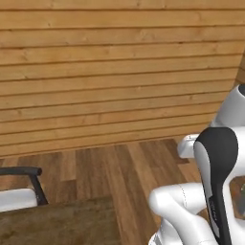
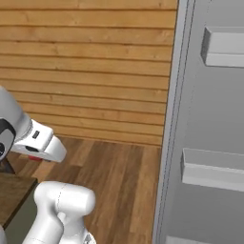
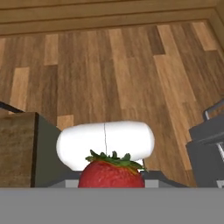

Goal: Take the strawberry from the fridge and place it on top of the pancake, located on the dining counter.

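The gripper (image 3: 112, 186) is grasping the strawberry (image 3: 111, 173) at six o'clock in the hand view, mid-carry; next, I judge, bring it over the worktop (image 3: 16, 148) at eight o'clock toward the pancake.

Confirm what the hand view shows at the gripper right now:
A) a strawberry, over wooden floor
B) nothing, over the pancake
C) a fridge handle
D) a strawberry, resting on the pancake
A: the red strawberry with its green leaves sits at the gripper, with wooden floor beyond it.
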